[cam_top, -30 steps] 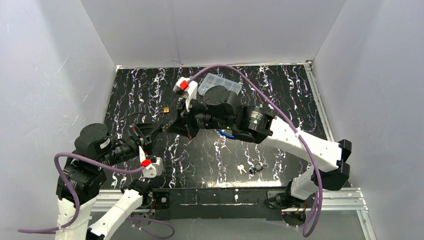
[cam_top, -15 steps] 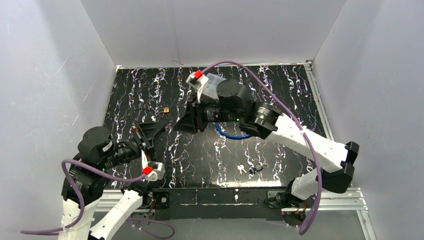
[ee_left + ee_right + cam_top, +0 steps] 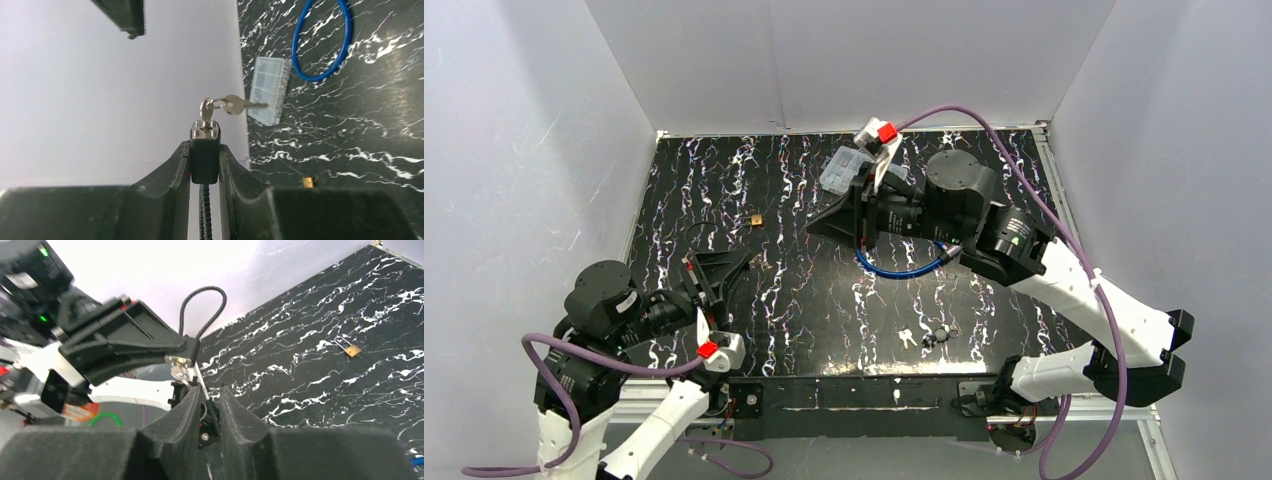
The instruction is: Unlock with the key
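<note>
My left gripper (image 3: 204, 150) is shut on a black cable lock body (image 3: 204, 159) and holds it off the table. A silver key (image 3: 207, 113) stands in the lock's end, and a second key (image 3: 241, 105) hangs from its ring. In the right wrist view the lock (image 3: 179, 360) with the key (image 3: 178, 373) and its black cable loop (image 3: 200, 310) sits just beyond my right gripper (image 3: 211, 389). That gripper's jaws are a narrow gap apart and hold nothing. In the top view the left gripper (image 3: 736, 262) and the right gripper (image 3: 816, 228) are apart.
A small brass padlock (image 3: 755, 219) lies at the mat's back left and also shows in the right wrist view (image 3: 353, 350). A blue cable loop (image 3: 894, 268) and a clear plastic box (image 3: 844, 170) lie under the right arm. Loose keys (image 3: 909, 337) lie near the front edge.
My right arm has swung back to the right, away from the lock. The blue cable loop has come further into view. My left arm has drawn back slightly, still holding the lock.
</note>
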Controlling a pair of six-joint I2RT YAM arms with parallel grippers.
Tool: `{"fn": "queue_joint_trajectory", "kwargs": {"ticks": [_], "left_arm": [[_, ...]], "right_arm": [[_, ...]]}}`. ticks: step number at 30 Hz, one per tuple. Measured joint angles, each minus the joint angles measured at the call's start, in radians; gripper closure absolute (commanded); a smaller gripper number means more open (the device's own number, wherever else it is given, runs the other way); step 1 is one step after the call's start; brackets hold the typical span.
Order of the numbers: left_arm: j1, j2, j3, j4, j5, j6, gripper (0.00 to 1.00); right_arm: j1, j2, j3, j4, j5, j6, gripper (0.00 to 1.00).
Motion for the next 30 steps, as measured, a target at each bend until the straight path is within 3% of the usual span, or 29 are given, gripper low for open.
{"fn": "queue_joint_trajectory", "kwargs": {"ticks": [3, 10, 17, 24, 30], "left_arm": [[0.000, 0.040, 0.058, -0.039, 0.005, -0.079, 1.00], [0.000, 0.254, 0.341, -0.187, 0.089, -0.430, 1.00], [0.000, 0.320, 0.346, -0.280, 0.170, -0.661, 1.00], [0.000, 0.333, 0.355, -0.284, 0.220, -0.805, 1.00], [0.000, 0.341, 0.360, -0.271, 0.240, -0.874, 1.00]], "right_arm": [[0.025, 0.008, -0.019, -0.013, 0.016, -0.068, 0.76], [0.072, 0.008, -0.033, -0.035, -0.001, -0.185, 0.62], [0.072, -0.052, -0.047, -0.001, -0.019, -0.203, 0.71], [0.099, -0.064, -0.050, 0.034, -0.034, -0.203, 0.65], [0.158, -0.030, -0.050, 0.032, -0.026, -0.219, 0.65]]}}
